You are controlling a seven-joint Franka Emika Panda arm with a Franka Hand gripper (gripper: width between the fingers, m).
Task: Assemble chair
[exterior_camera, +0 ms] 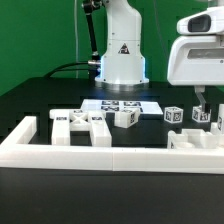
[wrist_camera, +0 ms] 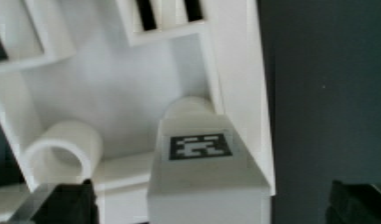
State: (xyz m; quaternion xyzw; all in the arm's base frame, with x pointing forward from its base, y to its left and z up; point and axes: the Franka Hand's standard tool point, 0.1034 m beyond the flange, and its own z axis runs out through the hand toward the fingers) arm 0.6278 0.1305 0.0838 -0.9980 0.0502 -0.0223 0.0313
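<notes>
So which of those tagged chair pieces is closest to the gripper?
The tagged piece at the exterior view's far right, directly below the open gripper; its neighbour and the middle block sit farther to that view's left.

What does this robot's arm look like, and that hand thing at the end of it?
The arm is glossy white and rounded, with a black triangle marking on its base and a dark cable trailing off. The hand is a boxy white-grey block with two thin dark fingers.

White border frame point(exterior_camera: 110, 157) and, seemingly, marker board point(exterior_camera: 122, 103) on black table point(exterior_camera: 30, 108)
</notes>
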